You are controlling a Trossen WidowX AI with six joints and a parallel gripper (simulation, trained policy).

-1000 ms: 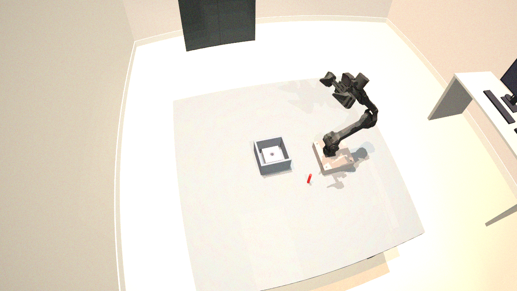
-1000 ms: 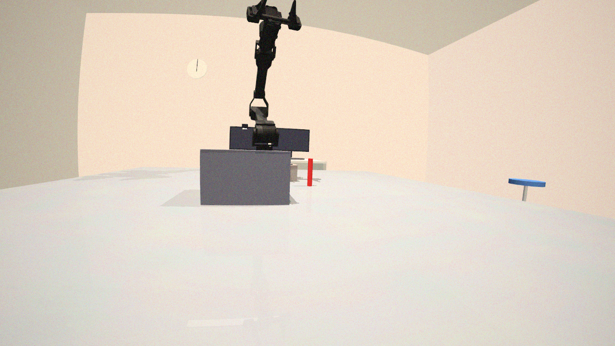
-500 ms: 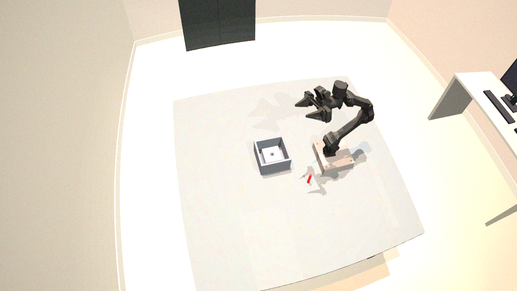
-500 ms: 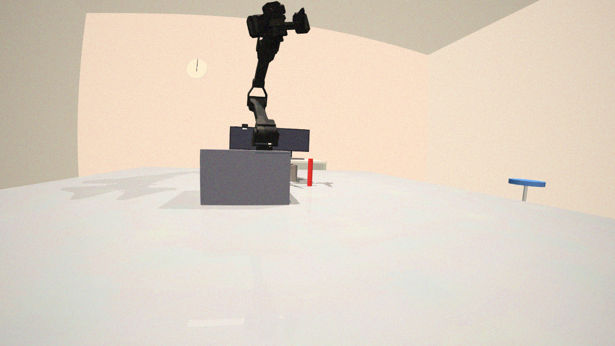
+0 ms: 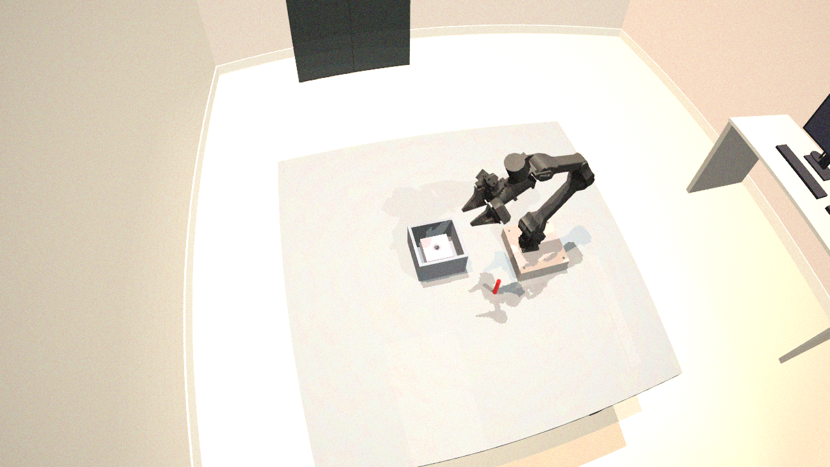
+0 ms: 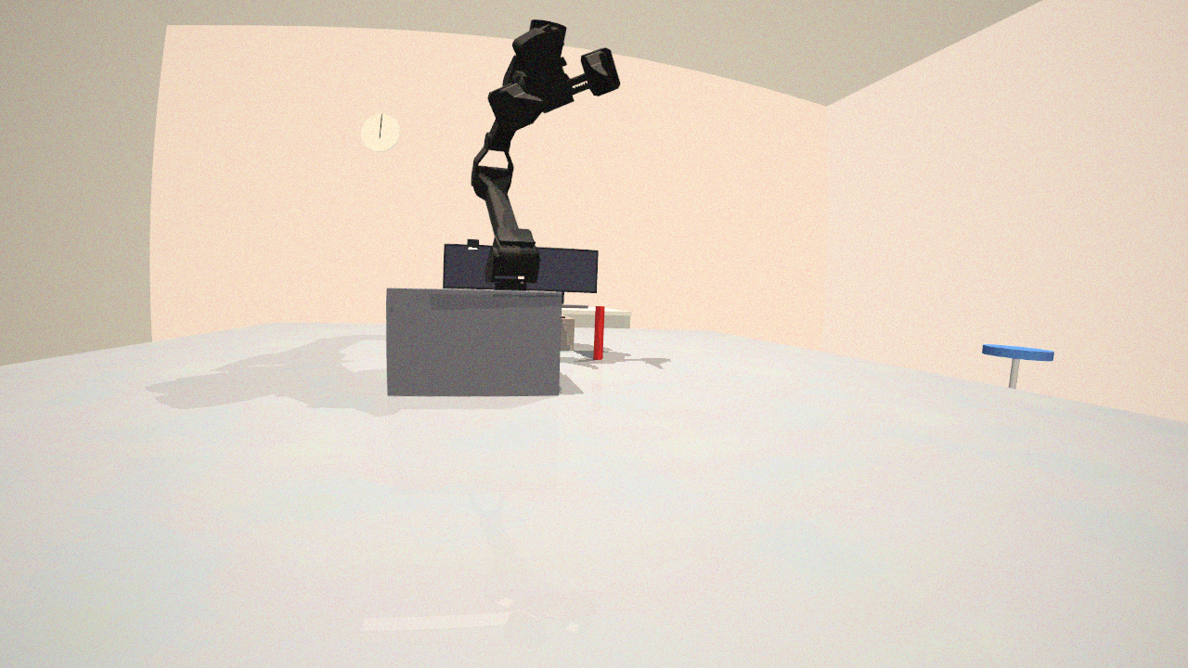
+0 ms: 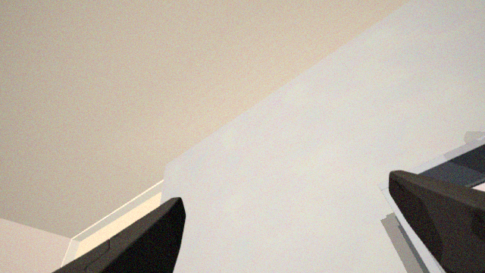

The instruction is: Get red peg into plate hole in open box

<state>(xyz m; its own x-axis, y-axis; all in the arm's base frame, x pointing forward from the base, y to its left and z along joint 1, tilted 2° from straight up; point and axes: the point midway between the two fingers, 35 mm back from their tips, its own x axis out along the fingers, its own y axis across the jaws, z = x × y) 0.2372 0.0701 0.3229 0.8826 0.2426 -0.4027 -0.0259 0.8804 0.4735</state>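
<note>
The red peg [image 5: 497, 287] [image 6: 599, 333] stands upright on the table, between the box and the front of the arm's base, apart from both. The open grey box [image 5: 442, 268] [image 6: 473, 341] [image 7: 466, 163] holds a white plate [image 5: 447, 253] at its bottom, with a dark hole [image 5: 437, 247] that looks empty in the top view. My gripper [image 5: 467, 216] [image 6: 552, 84] [image 7: 283, 194] is wide open and empty, high above the table. It is well away from the peg, which does not show in the wrist view.
The arm's base is on a pale wooden block [image 5: 542, 264] to the right of the box. The grey table [image 5: 348, 348] bears shadows of the arm, some around the peg. A desk with a monitor and a blue stool [image 6: 1017, 353] stand beyond the table.
</note>
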